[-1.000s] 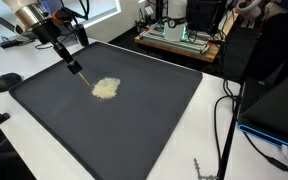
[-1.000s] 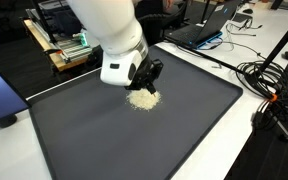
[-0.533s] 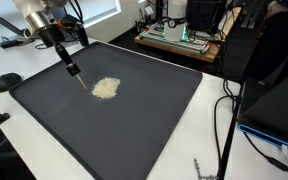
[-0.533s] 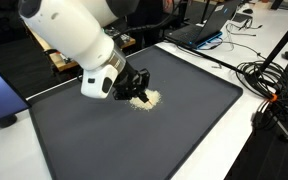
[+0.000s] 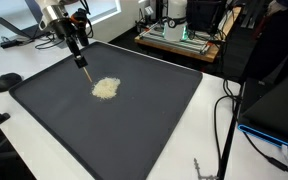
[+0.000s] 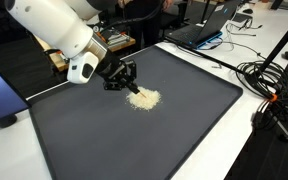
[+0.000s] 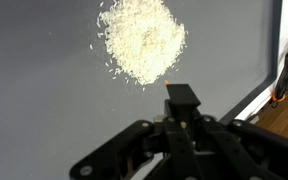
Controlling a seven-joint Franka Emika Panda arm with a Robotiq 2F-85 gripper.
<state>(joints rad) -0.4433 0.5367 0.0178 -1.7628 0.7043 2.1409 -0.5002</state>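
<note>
- The gripper (image 5: 83,63) is hanging over the mat (image 5: 154,110) with its jaws closed on a black holder with a thin stick.
- The rice (image 7: 141,40) is lying on the mat just ahead of the jaws, apart from them.

Rice pile (image 5: 105,88) on a mat (image 5: 134,125), on the worktop (image 5: 210,120).
The pile is laid near the mat's middle. The end effector (image 5: 78,52) is held above the mat, near the pile. Cables (image 6: 256,72) are strewn on the worktop beside the mat.
</note>
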